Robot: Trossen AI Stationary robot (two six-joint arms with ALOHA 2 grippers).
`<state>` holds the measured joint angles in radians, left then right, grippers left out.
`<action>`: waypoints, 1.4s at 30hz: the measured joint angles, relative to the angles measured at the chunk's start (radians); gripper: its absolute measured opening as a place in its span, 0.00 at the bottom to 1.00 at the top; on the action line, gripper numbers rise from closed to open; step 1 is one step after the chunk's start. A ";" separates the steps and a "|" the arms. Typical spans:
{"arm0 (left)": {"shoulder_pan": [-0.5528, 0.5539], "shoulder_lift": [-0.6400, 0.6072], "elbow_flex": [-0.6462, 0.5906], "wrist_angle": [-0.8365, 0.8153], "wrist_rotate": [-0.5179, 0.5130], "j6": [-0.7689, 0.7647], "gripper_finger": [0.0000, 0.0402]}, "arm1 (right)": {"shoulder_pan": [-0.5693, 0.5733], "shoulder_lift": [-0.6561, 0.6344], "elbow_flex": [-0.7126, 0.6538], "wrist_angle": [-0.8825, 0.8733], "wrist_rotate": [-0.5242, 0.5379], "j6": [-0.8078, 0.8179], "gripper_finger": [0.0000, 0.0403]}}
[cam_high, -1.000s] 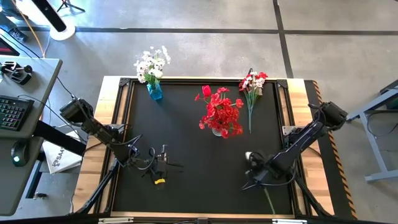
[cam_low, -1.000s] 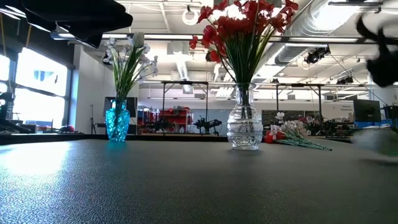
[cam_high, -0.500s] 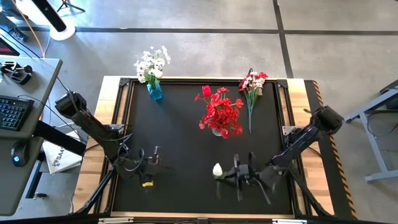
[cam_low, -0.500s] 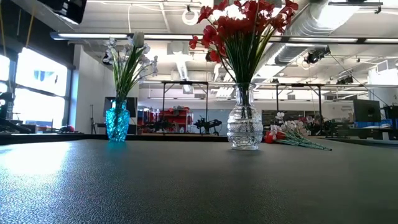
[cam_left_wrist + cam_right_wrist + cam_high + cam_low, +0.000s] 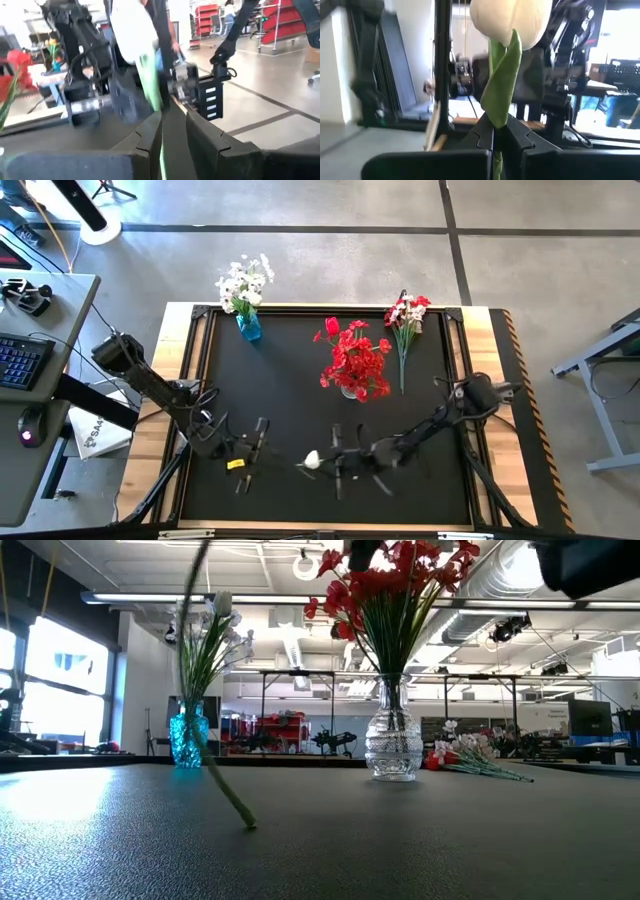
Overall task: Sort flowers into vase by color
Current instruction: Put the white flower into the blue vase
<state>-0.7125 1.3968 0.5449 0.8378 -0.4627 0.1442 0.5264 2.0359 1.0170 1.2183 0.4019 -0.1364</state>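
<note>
A white tulip [image 5: 312, 460] hangs above the front middle of the desk [image 5: 290, 390], its cream bud [image 5: 511, 17] and green stem [image 5: 502, 95] clamped between the closed fingers of the right gripper [image 5: 338, 464]. In the low view the stem [image 5: 205, 710] slants down, its tip meeting the dark surface. The left gripper [image 5: 252, 452] is just beside the flower at the desk's front left, its fingers [image 5: 150, 137] slightly parted, with the green stem showing in the gap; whether they touch it cannot be told. Farther back, a clear vase of red flowers [image 5: 352, 362] stands mid-desk, a blue vase of white flowers [image 5: 245, 290] at the back left, and a mixed red-and-white bunch [image 5: 405, 320] lies at the back right.
</note>
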 joint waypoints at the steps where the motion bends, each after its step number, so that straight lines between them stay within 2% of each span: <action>1: 0.002 0.000 0.000 0.008 0.009 0.014 0.20 | -0.002 0.011 0.027 -0.034 -0.001 -0.007 0.01; 5: 0.007 -0.007 0.000 0.037 0.014 0.072 0.29 | 0.000 0.014 0.113 -0.181 -0.003 -0.048 0.01; 10: 0.004 -0.011 0.053 0.019 0.018 0.155 0.46 | 0.018 0.015 0.206 -0.302 0.036 -0.133 0.00; 16: -0.011 -0.011 0.194 -0.190 0.040 0.256 0.60 | 0.062 0.016 0.327 -0.470 0.227 -0.363 0.00; 19: -0.010 -0.006 0.263 -0.335 0.040 0.257 0.61 | 0.072 0.016 0.373 -0.562 0.297 -0.414 0.00; 21: -0.010 0.002 0.288 -0.400 0.041 0.252 0.61 | 0.072 0.016 0.393 -0.598 0.305 -0.414 0.00; 28: -0.010 0.013 0.310 -0.476 0.136 0.256 0.57 | 0.072 0.016 0.395 -0.615 0.304 -0.414 0.00; 34: -0.036 0.010 0.310 -0.569 -0.006 0.335 0.56 | 0.090 0.016 0.394 -0.634 0.388 -0.422 0.00; 39: -0.048 0.010 0.310 -0.602 -0.072 0.385 0.56 | 0.098 0.016 0.394 -0.638 0.408 -0.423 0.00; 42: -0.065 0.010 0.310 -0.625 -0.165 0.423 0.56 | 0.100 0.016 0.394 -0.638 0.418 -0.432 0.00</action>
<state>-0.7774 1.4063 0.8547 0.2132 -0.6280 0.5672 0.6267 2.0518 1.4105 0.5805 0.8199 -0.5680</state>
